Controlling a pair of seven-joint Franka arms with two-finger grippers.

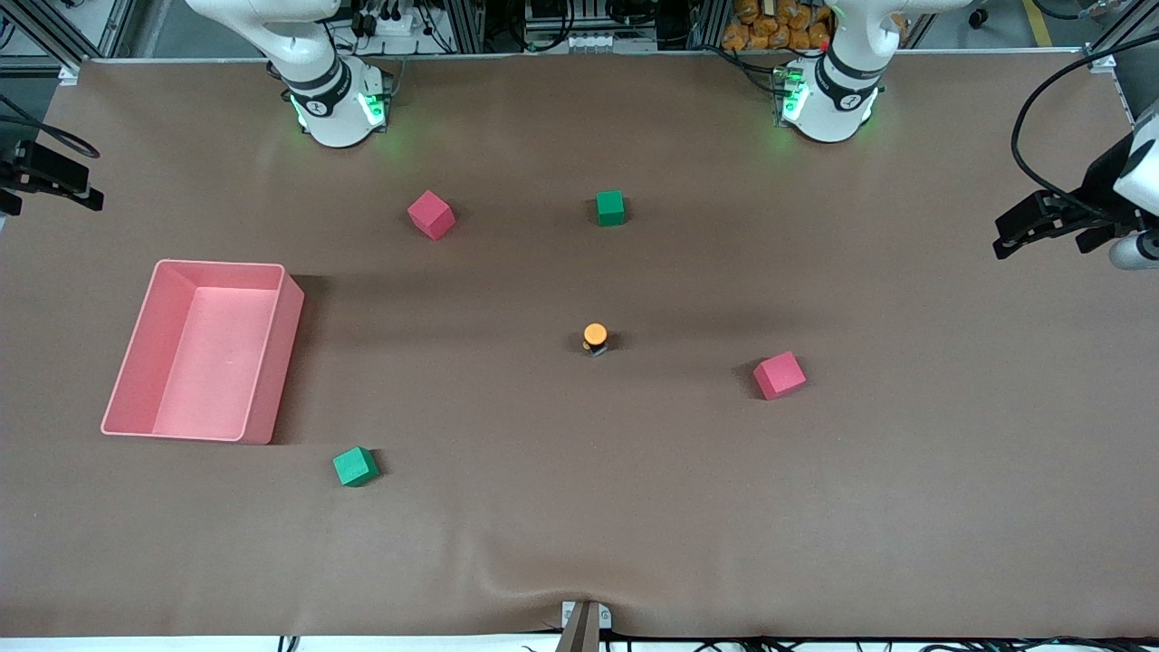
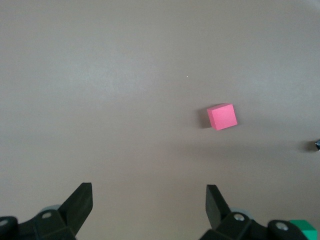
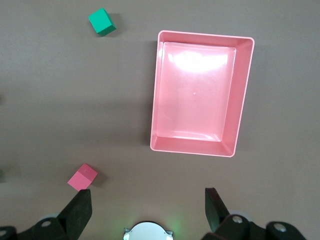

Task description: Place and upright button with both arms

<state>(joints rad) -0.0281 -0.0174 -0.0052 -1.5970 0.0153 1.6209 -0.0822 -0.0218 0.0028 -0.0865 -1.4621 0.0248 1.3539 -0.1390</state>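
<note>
The button (image 1: 595, 338) has an orange cap on a short dark body and sits alone mid-table; I cannot tell whether it is upright or tilted. Only a dark sliver of the button (image 2: 317, 145) shows in the left wrist view. My left gripper (image 2: 148, 194) hangs open and empty, high over bare table at the left arm's end, and shows at the front view's edge (image 1: 1019, 233). My right gripper (image 3: 148, 197) is also open and empty, high over the table between its base (image 3: 148, 233) and the pink bin (image 3: 156, 90), well away from the button.
The pink bin (image 1: 274, 362) stands at the right arm's end. One red cube (image 1: 779, 375) lies beside the button toward the left arm's end, another red cube (image 1: 431, 215) and a green cube (image 1: 610, 207) lie nearer the bases, and a second green cube (image 1: 355, 466) lies near the bin.
</note>
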